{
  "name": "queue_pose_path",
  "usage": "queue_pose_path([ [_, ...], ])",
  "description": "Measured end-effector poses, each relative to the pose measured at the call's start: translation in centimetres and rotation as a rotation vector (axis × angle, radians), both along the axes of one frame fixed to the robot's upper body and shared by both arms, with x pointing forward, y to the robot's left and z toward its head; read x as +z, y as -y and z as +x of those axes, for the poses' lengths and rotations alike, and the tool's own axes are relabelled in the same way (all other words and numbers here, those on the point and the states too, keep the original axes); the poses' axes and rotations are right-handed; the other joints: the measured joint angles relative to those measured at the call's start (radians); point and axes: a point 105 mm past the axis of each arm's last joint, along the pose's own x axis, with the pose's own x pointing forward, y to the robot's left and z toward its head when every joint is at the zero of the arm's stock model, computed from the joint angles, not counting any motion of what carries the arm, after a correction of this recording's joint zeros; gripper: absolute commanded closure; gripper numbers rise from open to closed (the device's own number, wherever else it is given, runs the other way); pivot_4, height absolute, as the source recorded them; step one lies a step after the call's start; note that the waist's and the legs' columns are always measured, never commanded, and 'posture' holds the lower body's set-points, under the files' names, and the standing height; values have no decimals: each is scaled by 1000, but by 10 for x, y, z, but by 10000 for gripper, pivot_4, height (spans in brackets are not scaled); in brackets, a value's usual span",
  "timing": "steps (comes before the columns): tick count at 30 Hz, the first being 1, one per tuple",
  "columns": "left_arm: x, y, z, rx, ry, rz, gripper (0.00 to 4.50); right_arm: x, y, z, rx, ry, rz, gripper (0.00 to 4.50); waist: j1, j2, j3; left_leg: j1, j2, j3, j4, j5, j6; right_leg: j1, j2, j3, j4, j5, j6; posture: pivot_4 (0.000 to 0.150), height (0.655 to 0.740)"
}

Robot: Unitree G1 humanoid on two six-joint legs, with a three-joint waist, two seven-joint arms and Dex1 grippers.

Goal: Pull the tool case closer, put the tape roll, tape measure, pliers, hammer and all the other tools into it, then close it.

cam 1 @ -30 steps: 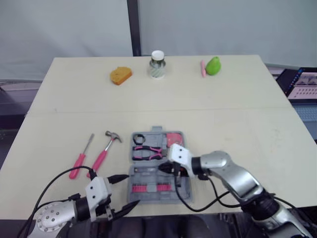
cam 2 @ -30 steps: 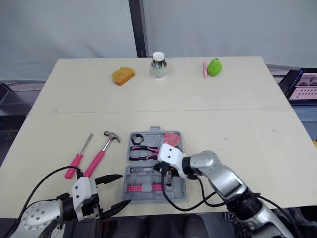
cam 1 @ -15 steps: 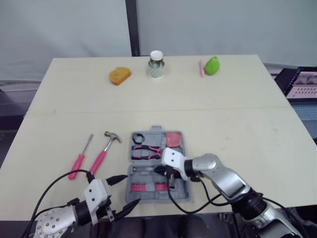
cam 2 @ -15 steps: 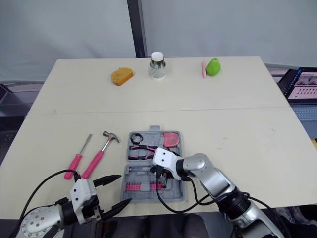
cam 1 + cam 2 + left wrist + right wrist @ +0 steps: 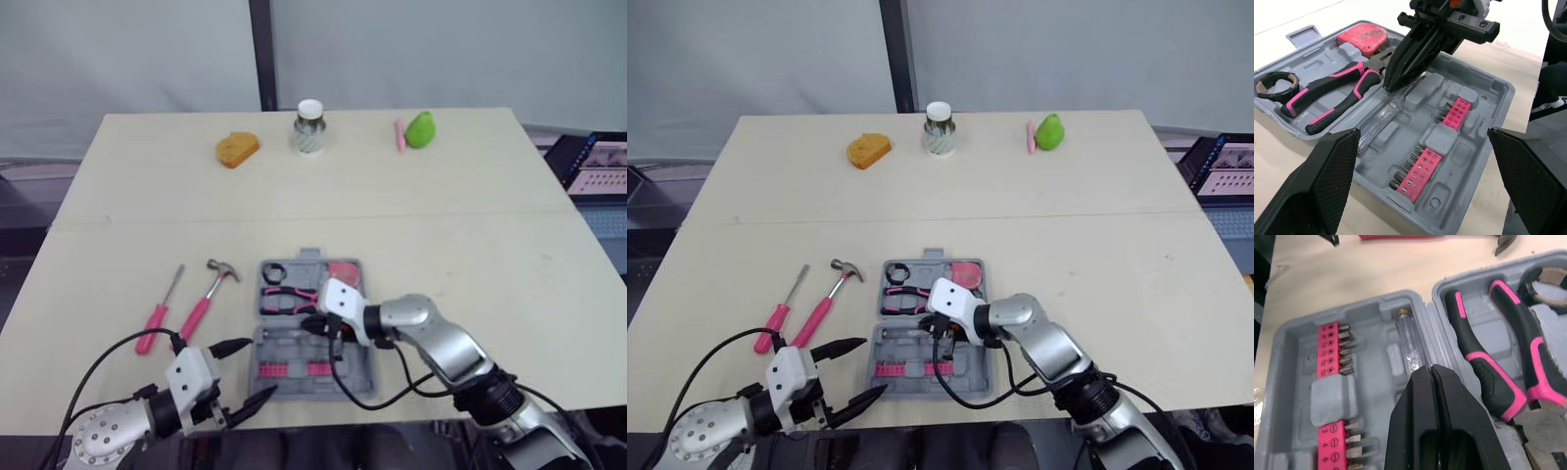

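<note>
Tool case (image 5: 1476, 127) lies open at table front edge, pulled in for reach. R gripper (image 5: 1431, 368): jaws pressed together, tips on clear screwdriver (image 5: 1408, 340), prob. seating it in its slot. L gripper (image 5: 250, 372): jaws wide near case front-left corner, likely ready to steady it. Hammer (image 5: 208, 294) lies outside, left of case.

you see a grey tool case (image 5: 1483, 97) on a cream table (image 5: 470, 225). its pliers (image 5: 1332, 95) have pink-and-black handles. the tape measure (image 5: 1362, 39) is pinkish red, the tape roll (image 5: 1284, 76) black, the bit strips (image 5: 1419, 172) pink, and the clear screwdriver (image 5: 1409, 345) see-through. your hammer (image 5: 208, 299) and pink screwdriver (image 5: 160, 311) both have pink handles. there's also an orange sponge (image 5: 237, 149) and a green fruit (image 5: 420, 128).
</note>
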Motion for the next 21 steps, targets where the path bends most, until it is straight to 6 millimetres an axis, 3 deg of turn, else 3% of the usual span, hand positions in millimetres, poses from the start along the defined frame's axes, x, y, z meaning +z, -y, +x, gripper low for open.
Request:
queue_pose_path([
  [21, -1, -1, 2, 21, 2, -8, 0, -17, -4, -2, 77, 110, -120, 44126, -21, 0, -1, 2, 0, 0, -1, 0, 0, 0, 0, 0, 1, 0, 0, 1500, 7400],
])
